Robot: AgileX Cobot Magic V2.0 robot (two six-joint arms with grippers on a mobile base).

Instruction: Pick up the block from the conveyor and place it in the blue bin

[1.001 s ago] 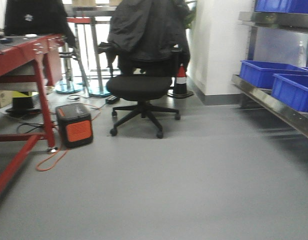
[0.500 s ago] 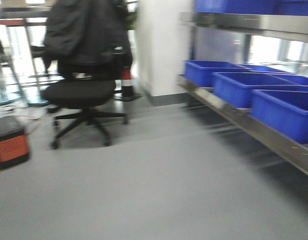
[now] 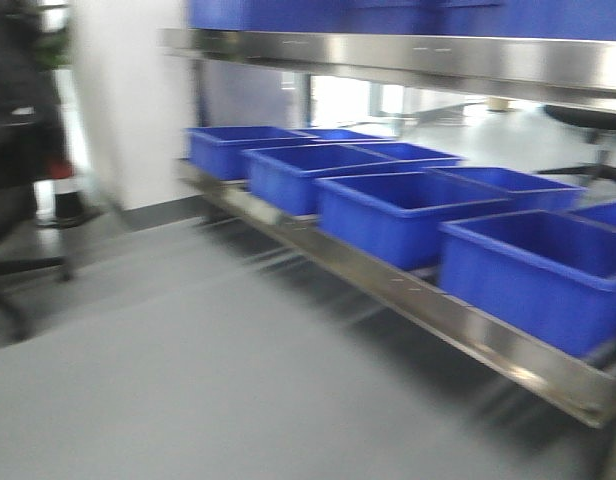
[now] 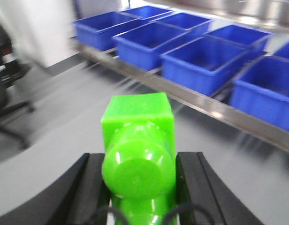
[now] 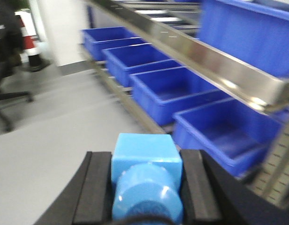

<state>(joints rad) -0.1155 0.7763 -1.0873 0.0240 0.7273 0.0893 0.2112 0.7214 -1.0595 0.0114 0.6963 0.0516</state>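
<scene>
1. A green block (image 4: 137, 136) is clamped in the left gripper (image 4: 140, 180). The black fingers (image 4: 95, 183) are pressed against its two sides, and its square end is pointed forward.
2. A light blue block (image 5: 145, 157) is clamped in the same way in the right gripper (image 5: 145, 187), with black pads (image 5: 97, 183) set against both of its flanks.
3. Both blocks are held in the air above a grey floor (image 3: 188, 380). In each wrist view the blue containers are seen ahead and to the right, well apart from the held block.
4. A row of blue bins (image 3: 528, 290) is lined up along a lower steel shelf (image 3: 428, 300). The bins are set side by side and open at the top, and a second row is partly seen behind them.
5. No contents can be made out in the bins whose insides are shown.
6. An upper steel shelf (image 3: 408, 55) is mounted above the row, and more blue containers are carried on it.
7. At the far end of the shelving a white wall (image 3: 128, 110) is seen. A red-and-white traffic cone (image 3: 63, 195) is placed on the floor beside it.
8. A dark office chair (image 3: 13, 150) is cut off by the left edge of the front view.
9. All three views are smeared by blur, so fine detail cannot be told.
</scene>
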